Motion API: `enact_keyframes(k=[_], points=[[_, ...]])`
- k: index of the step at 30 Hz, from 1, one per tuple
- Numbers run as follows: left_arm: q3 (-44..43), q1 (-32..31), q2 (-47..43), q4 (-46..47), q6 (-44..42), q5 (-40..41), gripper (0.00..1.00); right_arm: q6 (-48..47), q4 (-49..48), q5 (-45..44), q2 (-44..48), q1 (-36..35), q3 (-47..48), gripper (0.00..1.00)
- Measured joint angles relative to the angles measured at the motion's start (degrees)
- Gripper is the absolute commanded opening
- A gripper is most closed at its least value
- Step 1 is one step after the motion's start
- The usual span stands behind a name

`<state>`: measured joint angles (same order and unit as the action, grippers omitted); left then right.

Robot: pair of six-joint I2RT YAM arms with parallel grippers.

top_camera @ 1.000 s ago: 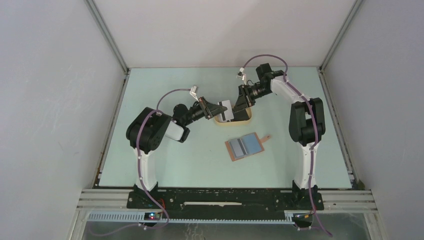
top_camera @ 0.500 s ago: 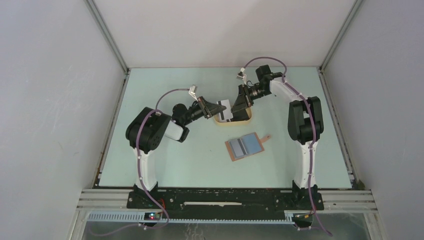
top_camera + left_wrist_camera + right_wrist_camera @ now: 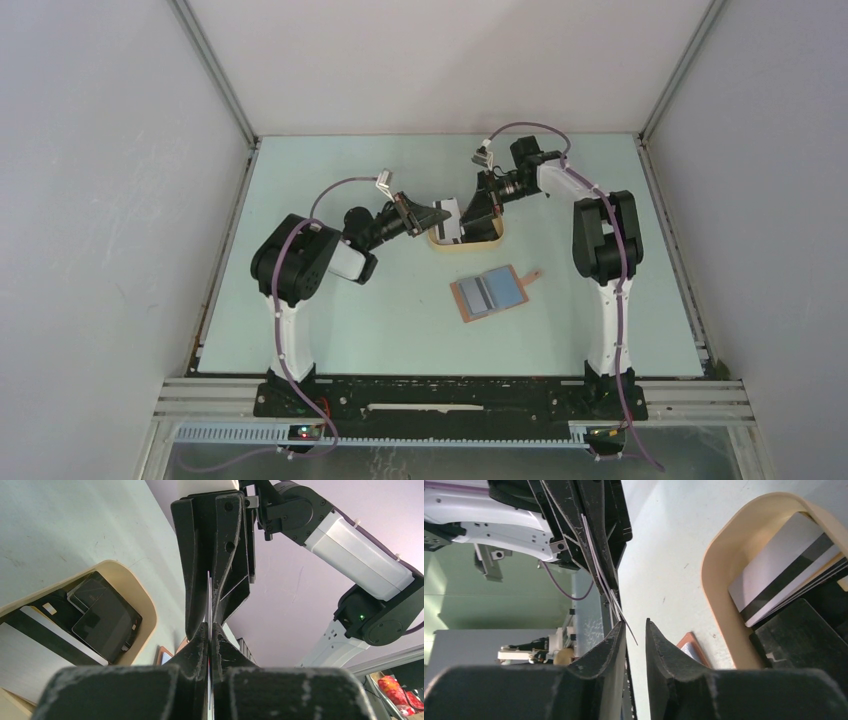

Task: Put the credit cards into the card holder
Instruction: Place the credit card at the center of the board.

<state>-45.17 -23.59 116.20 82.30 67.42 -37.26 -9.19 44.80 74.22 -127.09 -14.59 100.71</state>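
My left gripper [image 3: 440, 214] is shut on a whitish credit card with a dark stripe [image 3: 450, 221] and holds it on edge above the left end of the tray. In the left wrist view the card [image 3: 209, 597] runs edge-on out of my shut left gripper [image 3: 210, 628]. My right gripper [image 3: 471, 213] faces it and is open [image 3: 635, 625]. The card's free edge [image 3: 626, 622] lies between its jaws, next to the left finger. The card holder [image 3: 489, 293] lies open on the table, light blue pockets up, nearer than the tray. It also shows in the right wrist view [image 3: 691, 647].
An oval beige tray [image 3: 493, 240] under both grippers holds several more cards, black ones [image 3: 102, 615] and a whitish striped one [image 3: 781, 562]. Its rim shows in both wrist views [image 3: 137, 587] [image 3: 719, 575]. The enclosure walls stand around the table.
My right arm has drawn in to the left, bringing its gripper closer to the card in my left gripper. The left gripper and card have hardly moved. The card holder has not moved.
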Motion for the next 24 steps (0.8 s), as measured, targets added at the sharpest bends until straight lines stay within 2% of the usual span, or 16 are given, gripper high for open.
enact_keyframes(k=[8, 14, 18, 21, 24], points=[[0.0, 0.0, 0.0, 0.1, 0.5, 0.0, 0.05, 1.0, -1.0, 4.2, -0.5, -0.1, -0.2, 0.0], [-0.1, 0.1, 0.0, 0.2, 1.2, 0.4, 0.17, 0.5, -0.9, 5.2, -0.6, -0.1, -0.2, 0.0], [-1.1, 0.0, 0.7, 0.3, 1.9, 0.5, 0.21, 0.5, -1.0, 4.9, -0.5, 0.1, -0.2, 0.0], [-3.1, -0.1, 2.7, 0.3, 3.1, 0.6, 0.2, 0.7, -1.6, 4.1, -0.6, 0.9, -0.2, 0.0], [-5.9, -0.3, 5.2, -0.1, 3.8, 0.6, 0.1, 0.8, -2.6, 3.4, -0.8, 1.7, -0.2, 0.0]])
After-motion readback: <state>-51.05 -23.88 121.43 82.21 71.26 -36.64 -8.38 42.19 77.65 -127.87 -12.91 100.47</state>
